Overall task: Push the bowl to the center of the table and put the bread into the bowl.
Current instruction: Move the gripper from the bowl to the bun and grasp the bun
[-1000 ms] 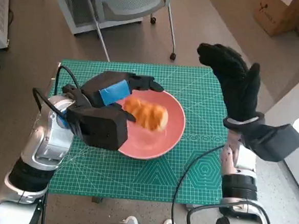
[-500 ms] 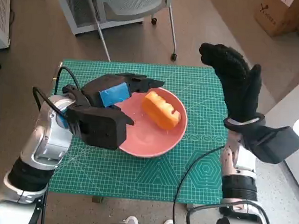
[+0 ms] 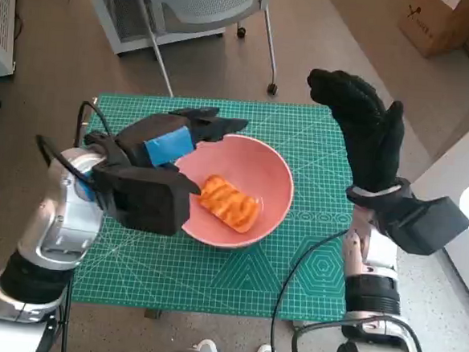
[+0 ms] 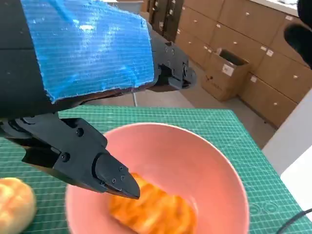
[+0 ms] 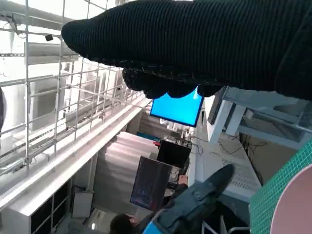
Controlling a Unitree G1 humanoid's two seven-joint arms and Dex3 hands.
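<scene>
A round pink plastic bowl (image 3: 237, 191) sits near the middle of a green gridded cutting mat (image 3: 309, 262) that covers a small table. Inside the bowl, toward its near side, lies an orange-brown ridged bread roll (image 3: 229, 201), loose and untouched by either hand.

The black left hand with blue tape over its back (image 3: 168, 143) hangs above the bowl's left rim. Its fingers are spread apart and reach toward the far edge of the bowl, holding nothing. The left wrist view shows the black fingers (image 4: 97, 163) apart over the bowl, with the bread below them, and a second pale round bun (image 4: 14, 202) lying on the mat just outside the bowl.

The right hand in a black knitted glove (image 3: 367, 125) is raised above the mat's far right corner, well apart from the bowl, fingers extended and empty.

A grey chair on castors (image 3: 210, 5) stands on the floor beyond the table, and a cardboard box (image 3: 438, 21) sits far right.
</scene>
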